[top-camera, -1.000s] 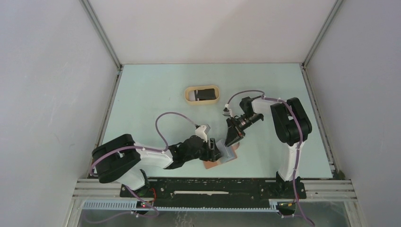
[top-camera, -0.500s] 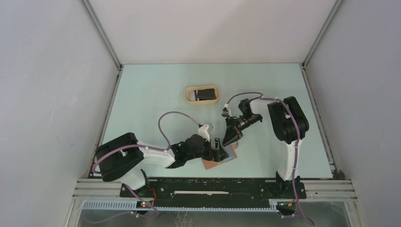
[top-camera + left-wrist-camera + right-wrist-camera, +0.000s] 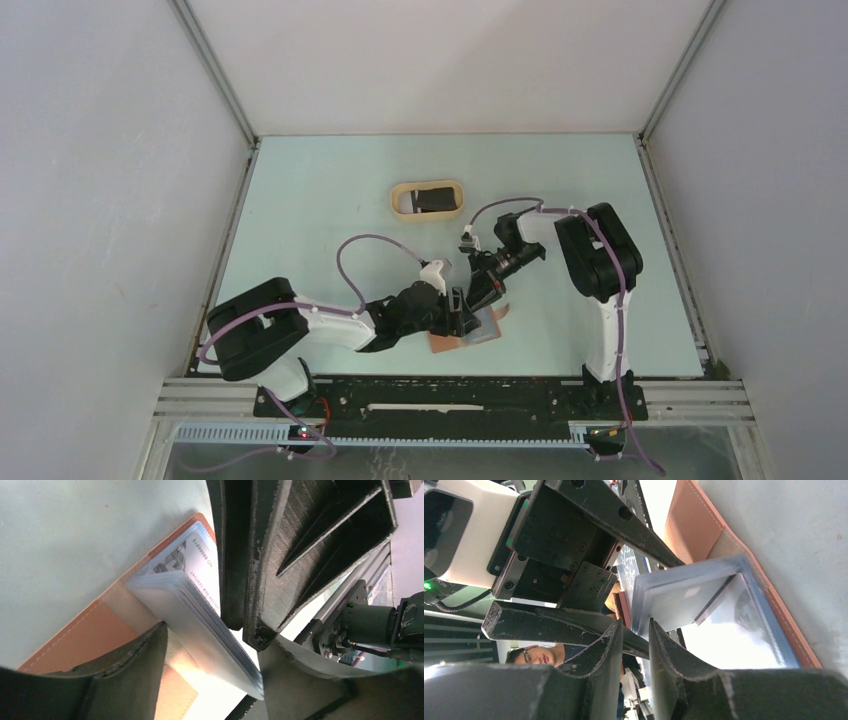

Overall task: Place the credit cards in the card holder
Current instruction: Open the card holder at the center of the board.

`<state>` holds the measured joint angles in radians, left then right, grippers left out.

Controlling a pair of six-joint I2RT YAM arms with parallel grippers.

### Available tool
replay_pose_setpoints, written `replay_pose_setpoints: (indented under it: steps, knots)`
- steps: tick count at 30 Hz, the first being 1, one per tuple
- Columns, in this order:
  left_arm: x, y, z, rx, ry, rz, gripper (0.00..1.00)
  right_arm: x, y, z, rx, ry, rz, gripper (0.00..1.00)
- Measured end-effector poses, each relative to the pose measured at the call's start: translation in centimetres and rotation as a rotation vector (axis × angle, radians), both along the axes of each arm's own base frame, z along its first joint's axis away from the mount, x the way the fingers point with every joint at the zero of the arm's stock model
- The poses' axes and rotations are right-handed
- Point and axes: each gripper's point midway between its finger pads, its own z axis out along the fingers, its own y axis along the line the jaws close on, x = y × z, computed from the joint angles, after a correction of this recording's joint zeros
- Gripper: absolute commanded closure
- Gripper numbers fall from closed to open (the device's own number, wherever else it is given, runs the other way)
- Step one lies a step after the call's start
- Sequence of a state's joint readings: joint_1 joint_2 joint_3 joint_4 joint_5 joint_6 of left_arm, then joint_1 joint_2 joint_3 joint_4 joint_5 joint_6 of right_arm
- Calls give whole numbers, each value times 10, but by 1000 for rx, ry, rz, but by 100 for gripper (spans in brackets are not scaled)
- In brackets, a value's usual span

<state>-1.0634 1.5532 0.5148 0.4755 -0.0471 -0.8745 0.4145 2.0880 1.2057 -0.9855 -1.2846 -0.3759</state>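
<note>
Up front, left claw [image 3: 212, 637] wide astride sleeves [image 3: 200, 620] of card holder [image 3: 75, 640], right claw [image 3: 635, 630] near-closed, grip unclear

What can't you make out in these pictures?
Left gripper: left wrist view cuts off its fingers; pinching the clear sleeves or only straddling them, unclear.
Right gripper: right wrist view, a sleeve corner sits at its tips; gripped or not, unclear.
Card holder: top view, both grippers cover most of it.
Credit cards in the tray: top view, too small to count.
</note>
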Motion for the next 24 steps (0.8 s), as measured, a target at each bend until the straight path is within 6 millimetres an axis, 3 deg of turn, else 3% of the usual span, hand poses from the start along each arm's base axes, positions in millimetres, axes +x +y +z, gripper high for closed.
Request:
replay_pose_setpoints:
  steps: [7, 11, 19, 24]
  knots:
    - [2, -2, 5, -15, 2, 13, 56, 10, -6, -2, -17, -54, -6, 63]
    - [9, 2, 5, -13, -5, 40, 67, 22, -19, -2, -74, -184, -21, 63]
    - [19, 16, -4, -1, 16, 105, 84, 44, -43, 48, -94, -581, -90, 62]
    - [25, 16, -2, -39, 21, 147, 97, 36, -53, 71, -44, -781, -86, 61]
